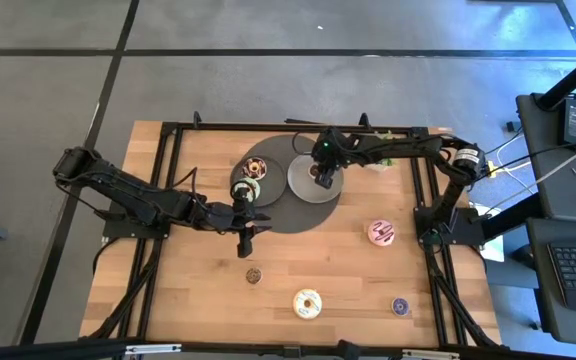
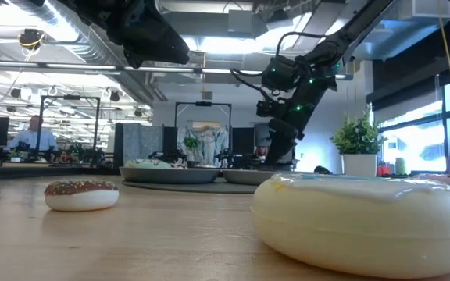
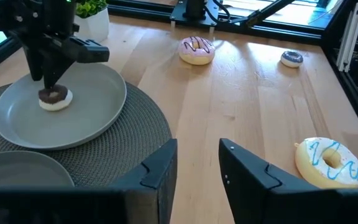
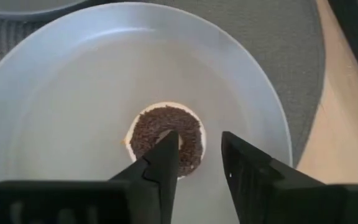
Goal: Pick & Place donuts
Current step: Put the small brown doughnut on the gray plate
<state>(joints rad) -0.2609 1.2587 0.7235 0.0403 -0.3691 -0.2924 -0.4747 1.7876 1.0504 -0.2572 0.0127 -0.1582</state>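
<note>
My right gripper [image 4: 201, 148] is open and points down over a tiny dark brown donut [image 4: 165, 138]. That donut lies flat on the right grey plate [image 1: 303, 185]. One finger stands over the donut's hole and the other outside its rim. My left gripper [image 3: 197, 158] is open and holds nothing, hovering at the mat's near edge [image 1: 248, 238]. A green donut [image 1: 251, 188] rests on the left plate. On the bare wood lie the pink donut [image 1: 382, 233], a second brown donut [image 1: 254, 274], the cream-white donut [image 1: 308, 303] and the purple donut [image 1: 400, 306]. My right gripper comes at the brown donut from above, fingers pointing down. One fingertip [image 4: 168, 149] stands over the ring's hole, and the other is clear of the rim with a gap. I cannot tell whether the first finger touches the donut, which lies flat on the plate.
Both grey plates sit on a round dark woven mat [image 1: 288, 215]. A small potted plant [image 2: 358, 142] stands at the far edge by the right arm. A black frame borders the table [image 1: 173, 160]. A person [image 2: 34, 134] sits far off in the room.
</note>
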